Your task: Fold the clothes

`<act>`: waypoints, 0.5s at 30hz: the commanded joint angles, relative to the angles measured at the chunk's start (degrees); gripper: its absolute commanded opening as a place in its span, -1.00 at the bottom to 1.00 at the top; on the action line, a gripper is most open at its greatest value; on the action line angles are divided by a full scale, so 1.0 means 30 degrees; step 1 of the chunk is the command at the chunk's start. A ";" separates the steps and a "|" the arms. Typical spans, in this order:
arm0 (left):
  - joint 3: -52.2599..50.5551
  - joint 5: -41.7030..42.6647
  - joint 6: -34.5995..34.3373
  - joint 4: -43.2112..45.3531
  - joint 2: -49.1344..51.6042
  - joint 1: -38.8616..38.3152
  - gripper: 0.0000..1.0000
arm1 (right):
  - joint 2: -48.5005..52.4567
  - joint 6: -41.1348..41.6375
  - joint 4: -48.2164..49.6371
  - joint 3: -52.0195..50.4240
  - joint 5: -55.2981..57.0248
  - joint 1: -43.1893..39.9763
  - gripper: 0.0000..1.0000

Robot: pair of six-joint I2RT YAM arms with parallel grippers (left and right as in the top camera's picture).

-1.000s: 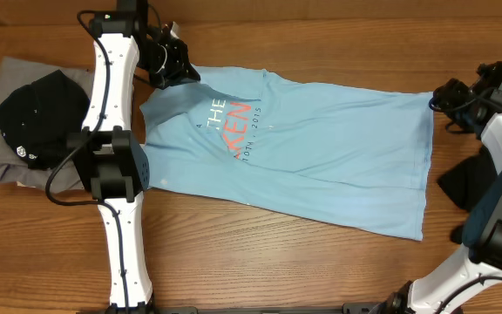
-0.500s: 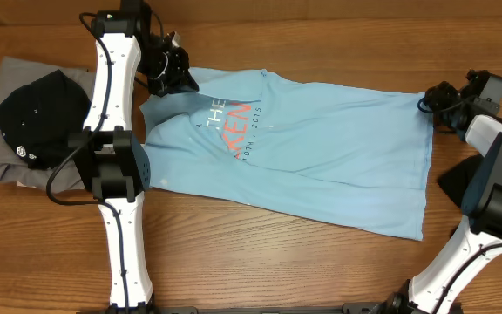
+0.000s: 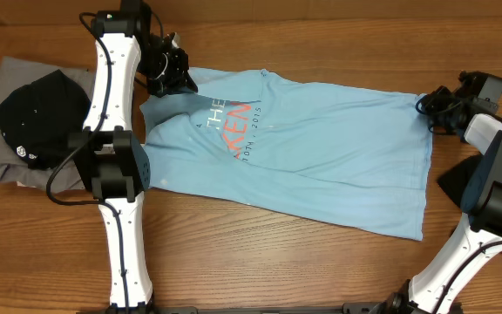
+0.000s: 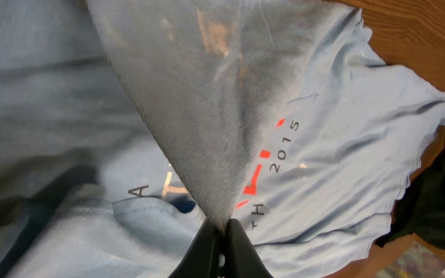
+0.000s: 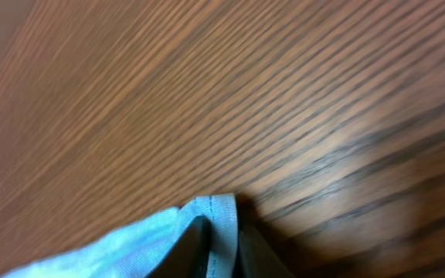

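Hidden: the left arm crosses the left end of the shirt (image 3: 321,148) and part of the grey garment (image 3: 16,170). The right arm covers much of the black garment (image 3: 457,185). A fold cuts off the lettering (image 3: 232,122).
Hard to make out: the right wrist view is blurred. Dark cloth at the edge of the left wrist view cannot be identified.
Fabric: thin light blue knit, lying mostly flat with shallow creases and a stitched hem. At the left grip it is pulled up into a sharp ridge.
Other shapes: a rounded black cap (image 3: 42,118) sits on the flat grey garment at the left edge.
Tabletop (image 3: 277,262): brown wood grain.
Shirt place: mid-tabletop, reaching from near the far left corner toward the right edge.
Long axis: left to right, dropping a little toward the near right. The hem faces the right edge and the lettering lies toward the left end.
Left claw (image 3: 171,77): clamped on the shirt's far left corner.
Right claw (image 3: 432,106): pinched on the shirt's far right hem corner.
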 commanded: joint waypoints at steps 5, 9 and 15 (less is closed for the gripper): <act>0.0685 -0.0036 0.0539 -0.0321 0.0211 -0.0051 -0.92 | -0.1916 -0.1093 -0.0262 0.0554 -0.0634 -0.0015 -0.74; 0.1311 -0.0029 0.0736 -0.0831 0.0211 0.0277 -0.92 | -0.3738 -0.1370 -0.1727 0.0554 0.0248 -0.0015 -0.78; 0.2608 -0.0794 0.1537 -0.2980 0.0211 0.0918 -0.92 | -0.5719 -0.1319 -0.4656 0.0554 0.0809 -0.0036 -0.84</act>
